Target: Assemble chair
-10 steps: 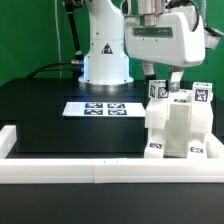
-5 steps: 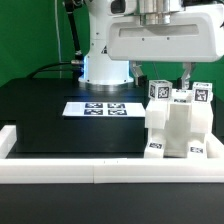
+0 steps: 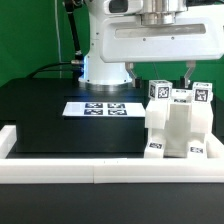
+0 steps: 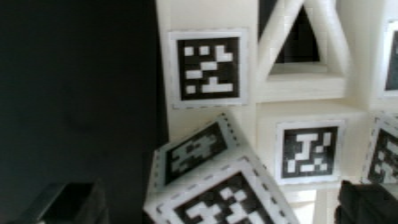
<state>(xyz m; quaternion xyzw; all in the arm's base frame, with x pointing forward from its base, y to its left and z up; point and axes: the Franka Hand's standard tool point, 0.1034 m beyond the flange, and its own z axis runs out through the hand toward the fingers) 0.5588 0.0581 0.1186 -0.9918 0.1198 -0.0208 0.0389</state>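
Chair [image 3: 178, 125], largely joined, stands at the exterior view's right just behind the white border rail [image 3: 60, 167]; we judge a late step, the next move calling for careful alignment above its top posts; gripper [image 3: 160, 72] hangs over them, fingers apart, clasping nothing; beyond lies the marker board [image 3: 99, 107]; only square tags, no legible writing.

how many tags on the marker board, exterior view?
4, in a two-by-two block on the marker board, lying flat on the black table at the arm's base. None look hidden.
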